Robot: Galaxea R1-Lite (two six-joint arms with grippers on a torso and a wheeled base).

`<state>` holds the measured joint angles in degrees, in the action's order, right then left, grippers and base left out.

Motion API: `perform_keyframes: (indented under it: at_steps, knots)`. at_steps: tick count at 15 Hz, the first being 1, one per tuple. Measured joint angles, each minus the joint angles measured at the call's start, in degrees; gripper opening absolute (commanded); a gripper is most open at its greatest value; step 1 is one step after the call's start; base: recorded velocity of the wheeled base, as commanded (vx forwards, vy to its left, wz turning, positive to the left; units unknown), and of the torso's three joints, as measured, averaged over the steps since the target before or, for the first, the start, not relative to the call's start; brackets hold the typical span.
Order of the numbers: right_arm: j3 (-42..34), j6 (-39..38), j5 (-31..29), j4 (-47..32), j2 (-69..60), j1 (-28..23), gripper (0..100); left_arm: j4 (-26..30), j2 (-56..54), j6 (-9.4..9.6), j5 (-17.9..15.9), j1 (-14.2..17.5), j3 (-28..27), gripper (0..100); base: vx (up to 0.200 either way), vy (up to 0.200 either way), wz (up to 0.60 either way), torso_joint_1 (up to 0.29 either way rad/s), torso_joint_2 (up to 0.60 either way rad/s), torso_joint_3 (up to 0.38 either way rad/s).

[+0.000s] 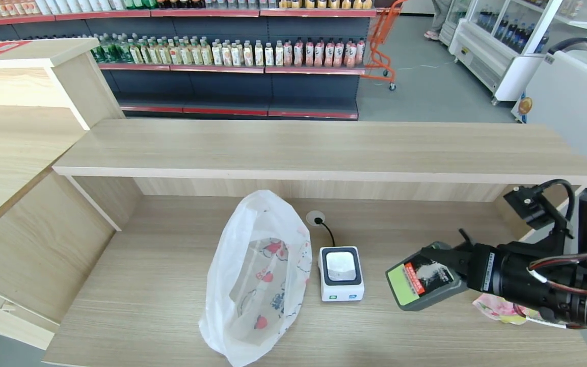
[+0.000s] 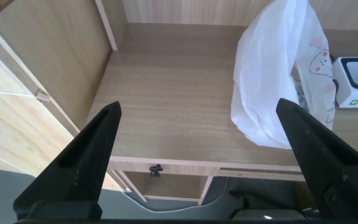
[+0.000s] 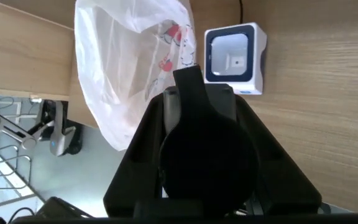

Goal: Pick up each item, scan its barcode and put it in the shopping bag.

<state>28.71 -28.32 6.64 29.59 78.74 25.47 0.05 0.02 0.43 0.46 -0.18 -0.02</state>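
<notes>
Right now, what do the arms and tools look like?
Right arm: black cylindrical links, white label band, red and white cables, black camera bracket with a looped black cable. Right tool: black. Left tool: two matte black wedge fingers.

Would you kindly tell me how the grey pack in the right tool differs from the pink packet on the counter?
The grey pack is held off the counter by the right tool; the pink packet lies on the counter. The grey pack shows a green and red label; the pink packet is partly hidden beneath the right arm. Both are right of the scanner.
</notes>
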Motion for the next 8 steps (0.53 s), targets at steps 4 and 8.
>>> perform_keyframes:
  at_steps: [4, 8]
  knots:
    - [4.1, 0.1, -0.2, -0.5, 5.3, 2.1, 0, 0.0, 0.0, 0.01, 0.1, 0.1, 0.0, 100, 0.000, 0.000, 0.00, 0.000, 0.00, 0.000]
    - [9.9, 1.8, -2.3, -0.2, 14.9, 5.4, 0, 0.0, 0.0, 0.01, 0.0, 0.1, 0.0, 100, 0.000, 0.000, 0.00, 0.000, 0.00, 0.000]
